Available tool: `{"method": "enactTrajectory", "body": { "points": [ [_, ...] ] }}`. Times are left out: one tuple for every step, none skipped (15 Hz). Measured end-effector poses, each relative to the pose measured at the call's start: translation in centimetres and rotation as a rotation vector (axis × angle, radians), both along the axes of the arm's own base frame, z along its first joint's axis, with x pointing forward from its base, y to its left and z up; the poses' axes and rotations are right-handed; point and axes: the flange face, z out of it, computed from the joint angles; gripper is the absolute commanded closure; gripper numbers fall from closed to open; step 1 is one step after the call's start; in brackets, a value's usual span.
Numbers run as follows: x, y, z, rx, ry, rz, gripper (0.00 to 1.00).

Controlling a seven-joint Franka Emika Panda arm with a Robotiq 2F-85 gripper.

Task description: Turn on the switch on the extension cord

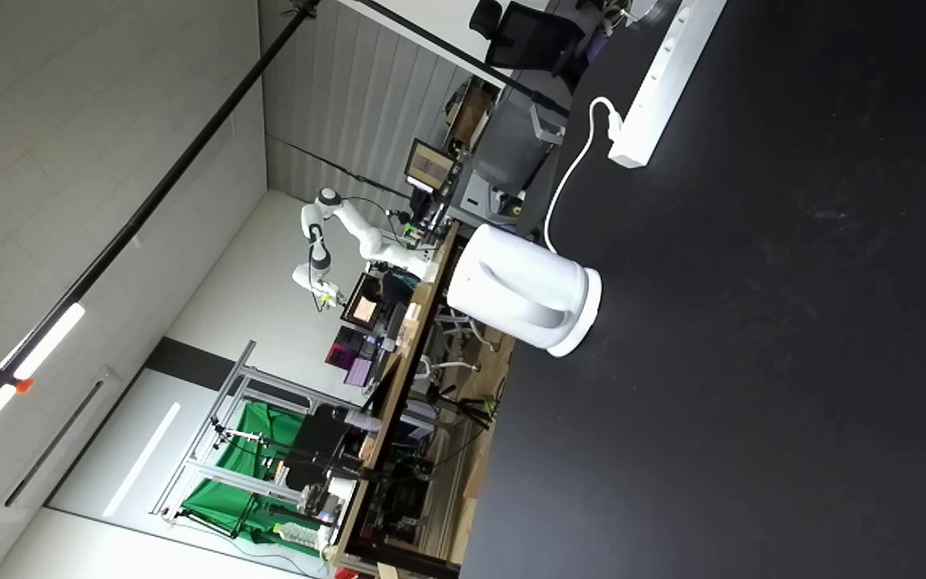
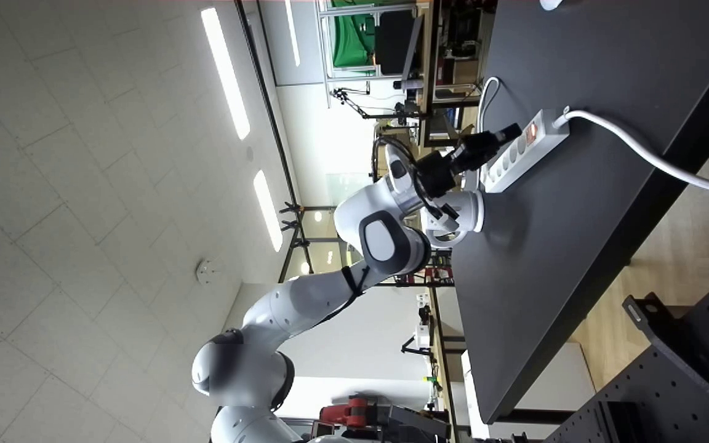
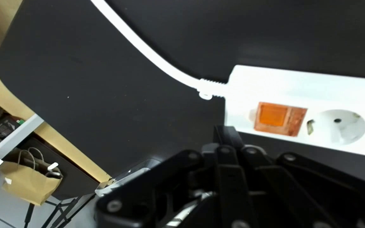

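The extension cord is a long white power strip lying on the black table. It shows in both exterior views [image 1: 660,92] [image 2: 538,155] and at the right of the wrist view [image 3: 277,84]. Its orange switch [image 3: 279,118] sits near the cable end, beside a round socket; it also shows in an exterior view [image 2: 532,133]. My gripper [image 3: 228,136] is shut, its fingertips together with nothing between them. In an exterior view my gripper [image 2: 510,133] is close to the switch. In the wrist view the tips are beside the strip's near corner; whether they touch it cannot be told.
A white jug-like appliance [image 1: 519,285] [image 2: 468,209] stands by the strip's far end. A thin white cable [image 1: 571,173] runs from a plug in the strip towards it. The strip's thick white cable [image 2: 650,157] [image 3: 157,58] runs over the table edge.
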Motion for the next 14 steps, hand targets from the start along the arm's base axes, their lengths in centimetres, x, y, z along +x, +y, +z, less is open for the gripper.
{"method": "enactTrajectory", "body": {
  "points": [
    [-0.1,-0.7,0.7,-0.007,-0.004,0.002,1.0],
    [-0.1,-1.4,1.6,-0.013,-0.009,0.004,1.0],
    [-0.2,-2.1,2.4,-0.018,-0.016,0.005,0.74],
    [-0.3,-2.7,3.1,-0.02,-0.022,0.004,0.73],
    [-0.5,-3.3,3.9,-0.023,-0.027,0.003,0.67],
    [-0.6,-3.9,4.5,-0.026,-0.03,0.004,0.61],
    [-0.7,-4.2,5.2,-0.028,-0.035,0.006,0.53],
    [-0.7,-4.3,5.6,-0.028,-0.038,0.011,0.47],
    [-0.7,-4.1,5.8,-0.026,-0.038,0.017,0.41],
    [-0.7,-3.8,5.9,-0.024,-0.035,0.025,0.33],
    [-0.5,-3.4,5.9,-0.023,-0.028,0.034,0.27],
    [-0.4,-3.1,5.9,-0.021,-0.022,0.042,0.2],
    [-0.4,-2.8,5.9,-0.02,-0.014,0.049,0.13],
    [-0.4,-2.5,5.8,-0.018,-0.002,0.058,0.07]
  ]
}}
